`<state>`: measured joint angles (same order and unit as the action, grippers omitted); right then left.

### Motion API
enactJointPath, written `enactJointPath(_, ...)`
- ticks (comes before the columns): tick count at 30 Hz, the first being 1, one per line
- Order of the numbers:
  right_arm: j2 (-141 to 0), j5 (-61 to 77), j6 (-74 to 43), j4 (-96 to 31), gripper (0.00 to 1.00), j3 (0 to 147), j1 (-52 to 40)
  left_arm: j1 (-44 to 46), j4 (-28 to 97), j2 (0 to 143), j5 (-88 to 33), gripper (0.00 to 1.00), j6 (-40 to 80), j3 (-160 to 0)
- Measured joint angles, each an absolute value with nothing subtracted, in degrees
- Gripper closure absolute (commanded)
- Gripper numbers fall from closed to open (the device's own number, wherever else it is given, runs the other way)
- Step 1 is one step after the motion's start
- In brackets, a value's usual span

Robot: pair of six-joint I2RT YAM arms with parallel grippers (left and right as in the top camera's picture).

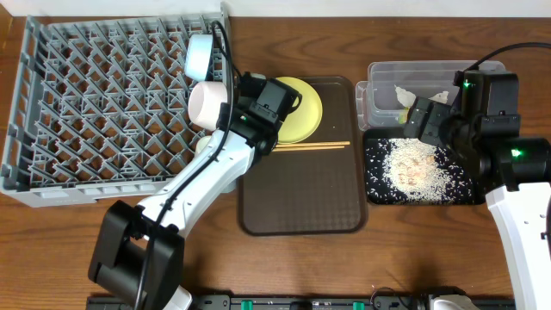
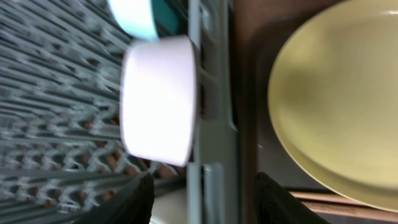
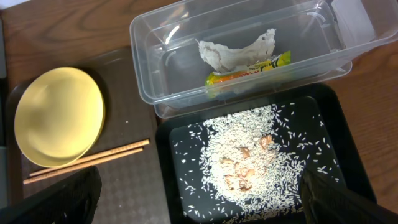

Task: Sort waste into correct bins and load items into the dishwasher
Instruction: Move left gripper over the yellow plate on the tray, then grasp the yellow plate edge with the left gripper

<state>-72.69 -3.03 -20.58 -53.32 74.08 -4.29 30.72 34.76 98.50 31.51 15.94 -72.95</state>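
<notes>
Wooden table (image 1: 430, 267) carries everything: the grey dish rack (image 1: 86, 112) at its far left corner, a brown serving tray (image 1: 301, 202) in the middle, and the clear tub (image 1: 383, 82) and the black tray (image 1: 375, 194) near the right edge.

The step in hand seems to be loading the yellow-green plate (image 1: 306, 108). It lies flat at the far left corner of the serving tray and is the only dish not in the rack. The left gripper (image 2: 202, 182) hovers over the rack's right wall, just beside the plate, with its fingers partly apart and holding nothing. To do the step well, I think it should reach the plate's rim, slide one finger under the edge and close firmly. Then it can lift the plate and set it upright between the pegs.

The white bowl (image 1: 207, 102), the light blue bowl (image 1: 199, 53) and the small white cup (image 1: 204, 145) stand along the rack's right wall. The plate should therefore pass over them to a free row further left. Two chopsticks (image 1: 314, 145) lie just beside the plate's near rim and may be dragged along.

The tissue (image 3: 233, 53) and the wrapper (image 3: 249, 70) lie in the tub, and the rice (image 3: 249, 149) is on the black tray. The right gripper (image 3: 199, 190) hangs above them, wide and empty.
</notes>
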Motion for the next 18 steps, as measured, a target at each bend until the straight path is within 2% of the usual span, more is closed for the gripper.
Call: enactJointPath(18, -72.69, -3.05, -20.58, -53.32, 0.01, 74.08, -4.29, 30.04, 43.40, 100.88, 23.29, 0.48, 20.49, -71.70)
